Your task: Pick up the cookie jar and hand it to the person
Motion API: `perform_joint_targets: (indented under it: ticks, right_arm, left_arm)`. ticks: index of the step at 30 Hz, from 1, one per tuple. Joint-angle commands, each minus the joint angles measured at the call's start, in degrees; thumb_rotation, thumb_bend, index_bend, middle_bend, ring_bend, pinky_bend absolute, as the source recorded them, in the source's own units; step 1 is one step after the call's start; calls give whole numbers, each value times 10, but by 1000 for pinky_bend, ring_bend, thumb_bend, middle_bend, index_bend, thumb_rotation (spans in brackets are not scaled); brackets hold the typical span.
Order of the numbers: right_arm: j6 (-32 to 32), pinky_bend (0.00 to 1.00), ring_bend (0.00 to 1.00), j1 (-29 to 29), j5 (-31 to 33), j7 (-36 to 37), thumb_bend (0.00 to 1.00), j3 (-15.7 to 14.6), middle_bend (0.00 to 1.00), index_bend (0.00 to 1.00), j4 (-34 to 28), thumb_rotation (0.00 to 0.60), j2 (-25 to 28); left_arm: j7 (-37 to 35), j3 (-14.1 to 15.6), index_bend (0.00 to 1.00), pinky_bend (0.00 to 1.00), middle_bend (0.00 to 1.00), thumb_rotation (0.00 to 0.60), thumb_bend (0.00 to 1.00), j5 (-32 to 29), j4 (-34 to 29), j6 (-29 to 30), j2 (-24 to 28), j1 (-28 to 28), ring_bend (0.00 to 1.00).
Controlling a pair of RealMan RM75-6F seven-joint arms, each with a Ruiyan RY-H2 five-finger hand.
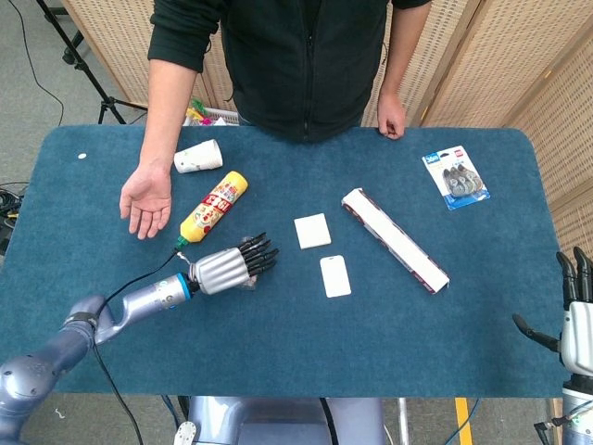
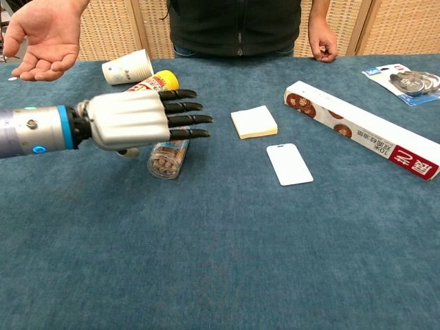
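Head view: left hand (image 1: 229, 267), fingers straight and spread, holding nothing, hides the clear plastic cookie jar. Right hand (image 1: 576, 320) cut off at the frame corner, fingers apart.
Chest view: left hand (image 2: 134, 119) above the jar (image 2: 165, 158) lying on the blue table (image 2: 227, 254); only its lower end shows.

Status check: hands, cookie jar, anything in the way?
Left hand open, above the cookie jar, no grip. Right hand open at table edge. Jar lying on its side; yellow bottle close beside.

jar: clear plastic cylindrical cookie jar (image 2: 165, 159), small round cookies inside
pose: lying on its side
location: blue table mat, mostly hidden in both views
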Motion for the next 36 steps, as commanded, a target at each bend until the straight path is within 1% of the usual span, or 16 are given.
perform_joint_targets:
  ticks: [1,2,4,5,8,14,18,21,25,26,27,28,29,31,34,36]
  right_arm:
    - [-2,0,0,0,2,6,0,1,0,0,0,600,3]
    - [-3,0,0,0,3,8,0,1,0,0,0,600,4]
    - [-2,0,0,0,2,12,0,1,0,0,-1,600,5]
    - [-2,0,0,-1,1,13,0,0,0,0,-1,600,6]
    - [-1,0,0,-1,-1,16,0,0,0,0,-2,600,7]
    - [-2,0,0,-2,-4,20,0,-3,0,0,-4,600,9]
    - [-3,0,0,-1,-10,19,0,-7,0,0,-7,600,9]
    - [-4,0,0,-1,-15,16,0,-11,0,0,-9,600,8]
    - [-6,0,0,0,-19,10,0,-15,0,0,-11,600,5]
    - [-6,0,0,0,-21,8,0,-16,0,0,-12,600,5]
    - [-7,0,0,0,-22,7,0,-17,0,0,-12,600,4]
    - [-7,0,0,1,-23,5,0,-19,0,0,-13,600,4]
    - [-8,0,0,1,-25,4,0,-20,0,0,-13,600,3]
    - [-9,0,0,1,-26,2,0,-21,0,0,-14,600,3]
    - [-10,0,0,2,-27,0,0,-23,0,0,-15,600,2]
    - [-10,0,0,2,-28,-1,0,-23,0,0,-16,600,2]
  left_arm:
    - [-12,19,134,215,75,600,42,-9,27,14,-27,-9,36]
    - [-13,21,213,268,139,600,65,-12,32,18,-31,-9,75]
    - [-17,24,444,378,343,600,132,-18,41,34,-41,-8,214]
    - [-18,25,521,409,407,600,161,-20,45,38,-43,-8,262]
    - [-27,26,667,467,524,600,236,-28,51,59,-48,-5,355]
    - [-54,13,735,499,581,600,256,-55,32,122,-36,3,398]
    - [-65,1,748,508,593,600,276,-74,-35,183,11,15,407]
    - [-54,-9,756,514,601,600,297,-95,-138,200,70,31,413]
    - [-7,-25,758,514,603,600,311,-146,-360,173,192,55,413]
    - [2,-31,759,516,605,600,319,-170,-436,158,234,63,414]
    - [-1,-35,759,521,607,600,324,-191,-493,147,266,68,416]
    - [-24,-49,759,529,611,600,334,-225,-569,142,312,77,418]
    - [-53,-72,760,536,614,600,343,-260,-622,157,352,88,421]
    - [-82,-85,761,543,618,600,362,-304,-689,140,418,98,422]
    - [-104,-101,763,543,627,600,382,-374,-737,110,475,109,423]
    - [-133,-112,766,546,633,600,392,-432,-766,73,515,113,426]
